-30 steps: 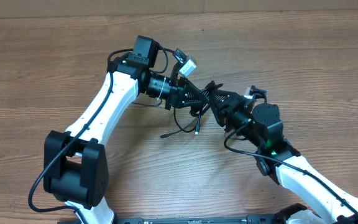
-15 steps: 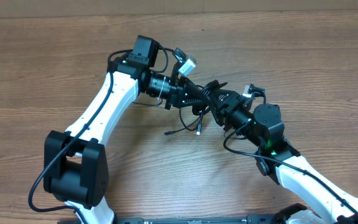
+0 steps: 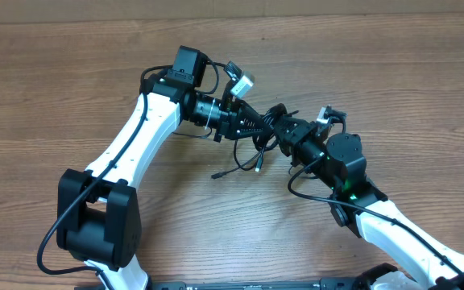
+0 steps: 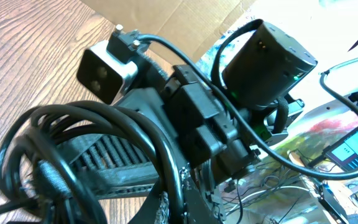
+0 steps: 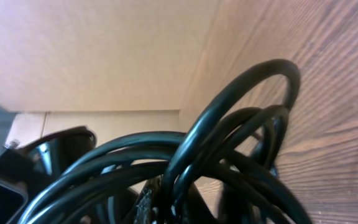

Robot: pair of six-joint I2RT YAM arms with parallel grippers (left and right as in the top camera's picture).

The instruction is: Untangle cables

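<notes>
your left gripper (image 3: 258, 122) and right gripper (image 3: 283, 129) both clamp shut on the cables (image 3: 248, 153), opposed, probably to pull them apart.

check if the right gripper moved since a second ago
Yes, slightly: the right gripper has edged toward the far edge of the table and closer to the left gripper, which looks unmoved, at the cables.

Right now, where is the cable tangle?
In the overhead view, the cables bunch at mid-frame, held between the left hand and the right hand, with loose plug ends trailing below toward the robot.
</notes>
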